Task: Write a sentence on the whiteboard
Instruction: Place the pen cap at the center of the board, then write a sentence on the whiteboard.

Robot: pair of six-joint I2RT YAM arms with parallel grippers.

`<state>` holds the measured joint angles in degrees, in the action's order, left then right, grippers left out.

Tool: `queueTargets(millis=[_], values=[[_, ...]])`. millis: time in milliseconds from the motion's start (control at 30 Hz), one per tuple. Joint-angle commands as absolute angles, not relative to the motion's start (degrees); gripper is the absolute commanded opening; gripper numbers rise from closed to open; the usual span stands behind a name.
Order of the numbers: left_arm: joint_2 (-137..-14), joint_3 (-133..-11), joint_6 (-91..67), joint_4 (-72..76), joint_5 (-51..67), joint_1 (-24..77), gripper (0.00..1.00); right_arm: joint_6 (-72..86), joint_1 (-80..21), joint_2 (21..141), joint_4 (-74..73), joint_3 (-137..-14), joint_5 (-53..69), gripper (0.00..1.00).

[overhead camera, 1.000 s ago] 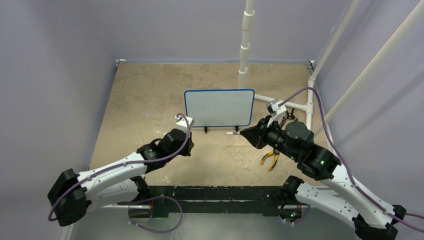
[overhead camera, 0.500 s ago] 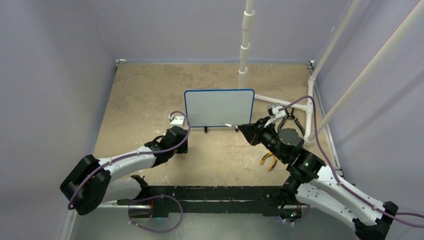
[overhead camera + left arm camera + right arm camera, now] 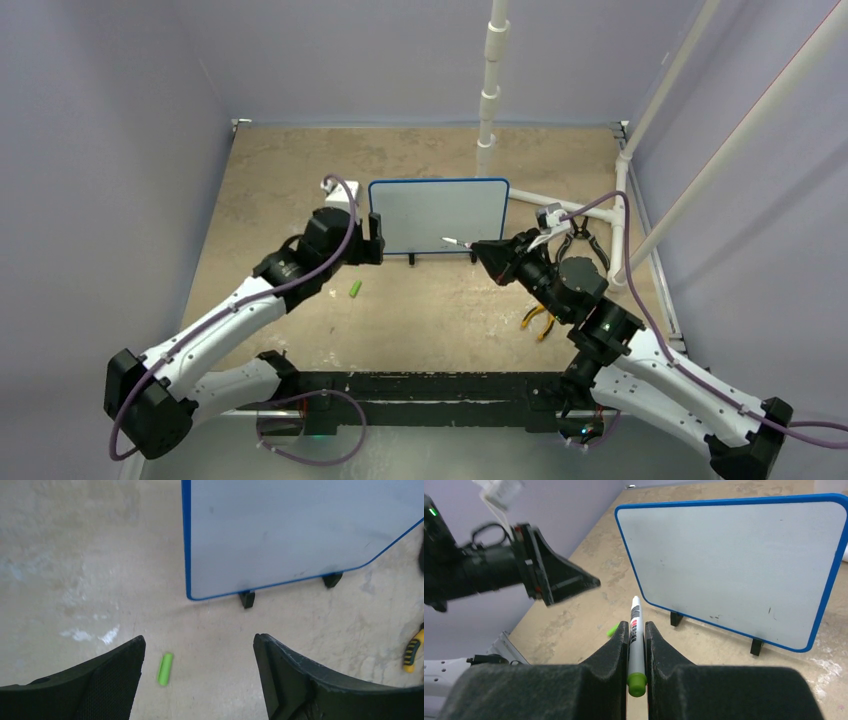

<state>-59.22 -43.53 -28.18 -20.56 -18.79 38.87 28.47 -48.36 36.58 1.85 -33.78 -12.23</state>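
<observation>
The whiteboard (image 3: pixel 438 215) (image 3: pixel 300 530) (image 3: pixel 734 565) stands upright on two black feet, blue-framed. Its surface looks blank apart from a few dark specks, so no sentence shows. My right gripper (image 3: pixel 483 250) (image 3: pixel 636 627) is shut on a white marker (image 3: pixel 636 612) with a green end. The bare tip of the marker (image 3: pixel 452 241) points at the board's lower middle, a little short of it. My left gripper (image 3: pixel 375 240) (image 3: pixel 198 640) is open and holds nothing, close to the board's lower left corner. A green marker cap (image 3: pixel 355 289) (image 3: pixel 165 668) (image 3: pixel 612 629) lies on the table below it.
Yellow-handled pliers (image 3: pixel 540 320) (image 3: pixel 412 650) lie on the table to the right of the board, near my right arm. White pipes (image 3: pixel 490 80) rise behind the board and along the right side. Purple walls close in the table on three sides.
My left gripper opened and moved up toward the board's left edge. The green cap now lies loose on the table. My right gripper brought the marker tip left and closer to the board.
</observation>
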Motion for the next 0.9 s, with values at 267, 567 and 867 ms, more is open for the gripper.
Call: queueTargets(millis=[267, 567, 867], values=[[-65.42, -61.67, -7.28, -20.70, 14.29, 16.09, 0.78, 25.77, -54.40, 43.73, 16.93, -33.82, -17.78, 0.00], [-74.86, -62.22, -5.32, -10.34, 31.87, 11.78, 0.71, 21.47, -59.59, 57.18, 23.19, -40.52, -28.75, 0.00], [-77.56, -60.90, -3.79, -6.73, 36.03, 11.78, 0.49, 18.74, -59.67, 67.46, 29.45, -45.18, -29.32, 0.00]])
